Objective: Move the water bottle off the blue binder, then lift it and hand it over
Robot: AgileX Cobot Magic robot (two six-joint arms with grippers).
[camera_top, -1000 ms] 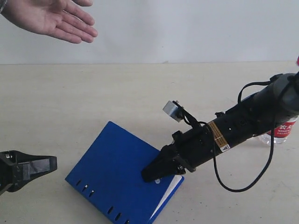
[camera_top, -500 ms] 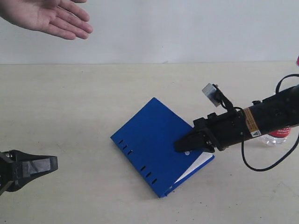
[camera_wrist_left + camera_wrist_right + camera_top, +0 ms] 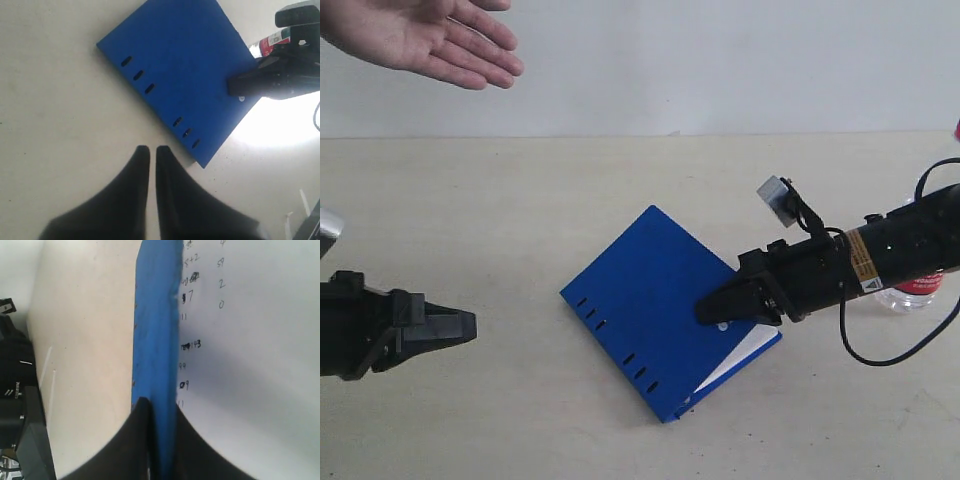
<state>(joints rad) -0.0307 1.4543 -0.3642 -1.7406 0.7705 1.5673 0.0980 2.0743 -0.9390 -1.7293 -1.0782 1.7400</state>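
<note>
Right gripper [image 3: 704, 312] pinching blue binder [image 3: 640, 300] cover; water bottle [image 3: 921, 293] off, behind its wrist. Left gripper [image 3: 470, 327], closed w/ nothing, just advanced; prob. handover next.

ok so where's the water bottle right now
The clear plastic water bottle with a red label sits on the table at the exterior view's far right, mostly hidden behind the right arm, clear of the flat blue binder.

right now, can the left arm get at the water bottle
Probably not directly. The water bottle stands at the far right behind the right arm, and the blue binder, clamped by the right gripper, lies between it and the left gripper.
</note>
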